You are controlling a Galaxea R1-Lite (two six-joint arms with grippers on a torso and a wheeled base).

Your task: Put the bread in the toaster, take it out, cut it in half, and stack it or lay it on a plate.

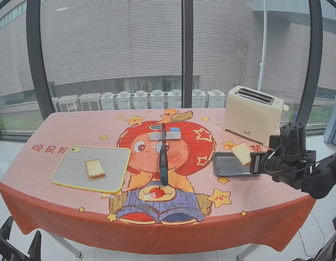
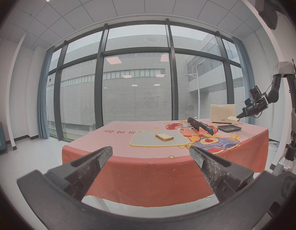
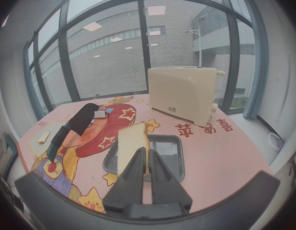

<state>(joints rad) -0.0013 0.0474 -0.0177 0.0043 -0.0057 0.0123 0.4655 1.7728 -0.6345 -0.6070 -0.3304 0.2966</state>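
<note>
My right gripper [image 3: 147, 158] is shut on a slice of bread [image 3: 132, 147], held on edge just above the dark metal tray [image 3: 173, 157] at the table's right side. In the head view the same slice of bread [image 1: 241, 153] hangs over the tray [image 1: 226, 165], in front of the cream toaster [image 1: 252, 114]. A second piece of bread [image 1: 94, 168] lies on the grey cutting board [image 1: 77, 162] at the left. The knife [image 1: 163, 156] rests in the middle of the table. My left gripper [image 2: 151, 158] is open, low and in front of the table, with nothing in it.
The knife's blade rests on a small grey holder [image 1: 165, 135] mid-table. The toaster's slots [image 1: 255, 95] face up at the back right. Windows stand behind the table's far edge. The tablecloth [image 1: 168, 232] drapes over the near edge.
</note>
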